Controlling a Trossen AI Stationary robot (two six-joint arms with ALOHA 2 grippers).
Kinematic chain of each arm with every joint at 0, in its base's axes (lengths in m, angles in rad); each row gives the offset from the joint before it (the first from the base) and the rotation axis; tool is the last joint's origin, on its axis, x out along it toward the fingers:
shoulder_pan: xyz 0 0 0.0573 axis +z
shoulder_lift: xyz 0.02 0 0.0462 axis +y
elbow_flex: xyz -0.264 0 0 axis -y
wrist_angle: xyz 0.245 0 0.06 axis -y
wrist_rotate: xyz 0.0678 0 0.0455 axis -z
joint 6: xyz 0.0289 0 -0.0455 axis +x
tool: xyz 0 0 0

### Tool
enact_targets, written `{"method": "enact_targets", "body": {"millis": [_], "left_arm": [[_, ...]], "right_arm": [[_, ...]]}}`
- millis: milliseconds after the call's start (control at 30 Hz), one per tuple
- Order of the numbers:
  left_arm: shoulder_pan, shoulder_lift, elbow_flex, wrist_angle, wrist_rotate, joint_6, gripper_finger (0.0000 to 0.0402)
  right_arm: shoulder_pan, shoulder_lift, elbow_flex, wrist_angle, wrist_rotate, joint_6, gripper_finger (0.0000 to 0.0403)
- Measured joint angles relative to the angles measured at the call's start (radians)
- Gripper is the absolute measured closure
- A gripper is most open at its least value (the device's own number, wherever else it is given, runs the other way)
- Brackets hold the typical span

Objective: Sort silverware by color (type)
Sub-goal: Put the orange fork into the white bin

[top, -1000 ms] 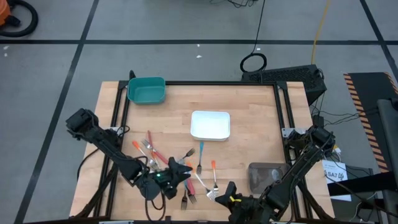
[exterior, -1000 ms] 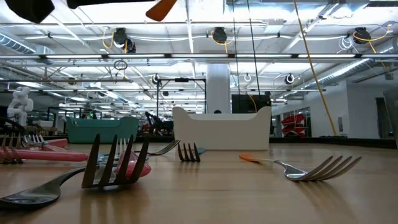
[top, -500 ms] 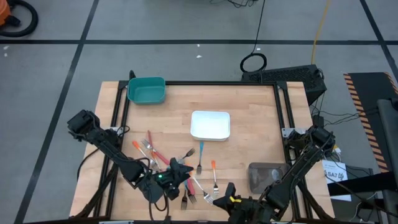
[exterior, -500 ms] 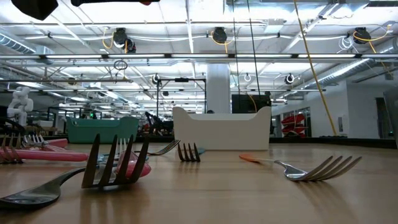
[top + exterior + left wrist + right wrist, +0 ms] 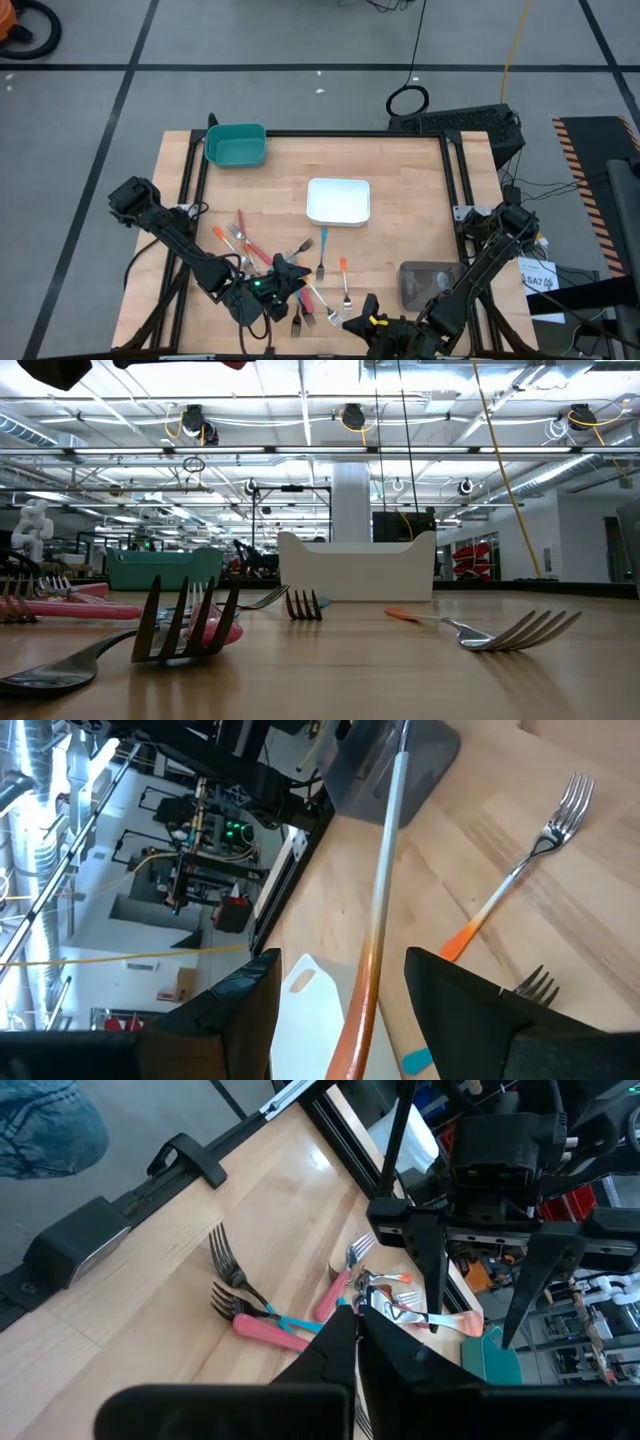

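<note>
The left pincer hangs over the near left part of the wooden tabletop, just above the scatter of forks, and it is open around one of them — an orange-handled fork whose shaft runs up between the two dark fingers in the left wrist view, the orange handle nearest the camera and the grey metal stem pointing away. Below and beyond it on the wood lies another orange-handled fork, tines away from the pincer, with a bit of a blue handle and a dark set of tines close by. The right pincer sits at the near edge of the tabletop, right of the left one, clenched on the tines end of that first orange-handled fork; its own camera looks across a heap of forks with pink handles, a thin teal one crossing them. From above, the rest of the silverware lies in a loose cluster ahead of the two arms: a few orange and red ones to the left, a blue-handled fork and an orange-handled one nearer the middle, and dark tines near the front edge. A white tray stands in the middle of the tabletop, a teal tray at the far left corner, and a grey tray at the near right — the forks on the wood lie outside all three.
</note>
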Motion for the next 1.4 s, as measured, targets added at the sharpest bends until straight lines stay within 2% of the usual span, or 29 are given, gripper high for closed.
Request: {"method": "enact_targets", "body": {"millis": [333,533,1400], "left_arm": [[0.013,0.000,0.000,-0.059,-0.009,-0.042,0.0266],[0.019,0.000,0.000,-0.073,-0.009,-0.055,0.0299],[0.019,0.000,0.000,-0.072,-0.009,-0.055,0.0310]], "right_arm": [[0.000,0.000,0.000,0.000,0.001,0.001,0.0403],[0.000,0.000,0.000,0.000,0.001,0.001,0.0403],[0.000,0.000,0.000,0.000,0.002,0.002,0.0403]]}}
